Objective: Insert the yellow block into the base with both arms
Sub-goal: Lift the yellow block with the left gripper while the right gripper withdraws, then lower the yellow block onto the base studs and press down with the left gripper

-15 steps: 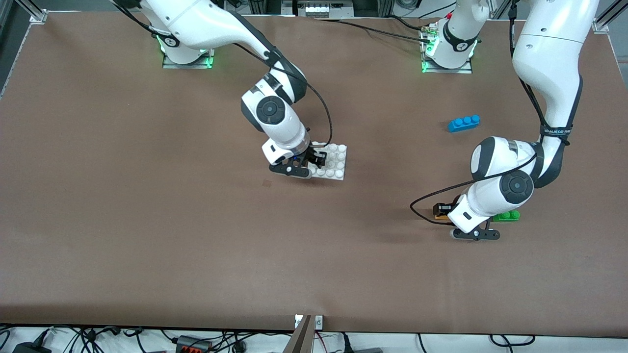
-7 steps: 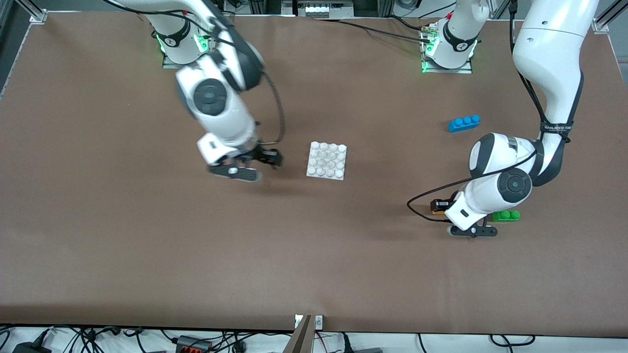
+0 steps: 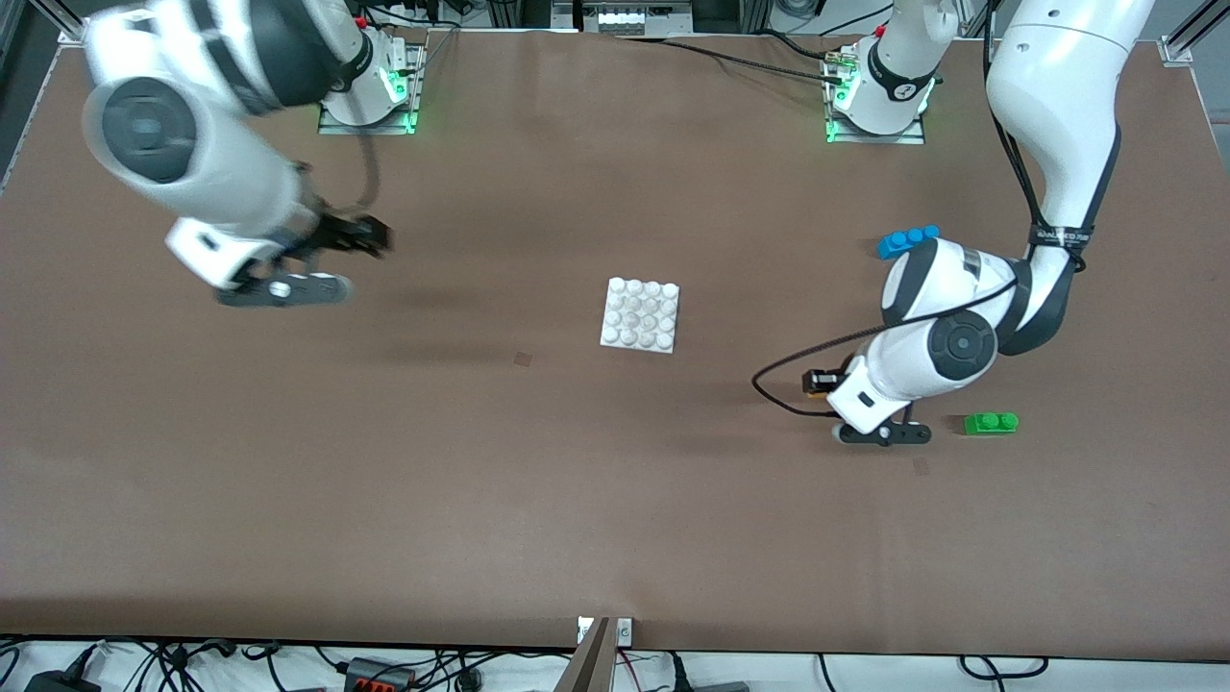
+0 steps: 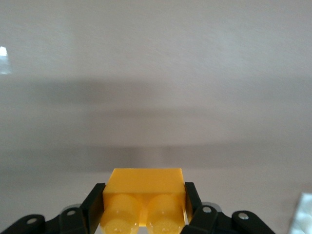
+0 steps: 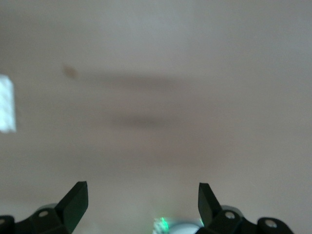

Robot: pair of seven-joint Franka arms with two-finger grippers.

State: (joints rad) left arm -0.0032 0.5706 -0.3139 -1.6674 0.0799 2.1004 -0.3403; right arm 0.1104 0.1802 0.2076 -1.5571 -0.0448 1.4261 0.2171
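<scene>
Your left gripper (image 3: 824,383) pinches the yellow block (image 4: 144,201) between its fingers, studs facing the wrist camera, up over bare table. The base (image 3: 641,315) lies flat toward ten o'clock of it in the front view. Carry the block over, square it to the stud grid, then press straight down. The right gripper (image 3: 357,235) hangs spread and empty, still drawing away, toward nine o'clock of the base.

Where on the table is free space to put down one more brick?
Bare table lies all around the base, and between it and the front camera. It is crowded at the left arm's end: the left gripper holding the yellow block, the green brick, the blue brick.
</scene>
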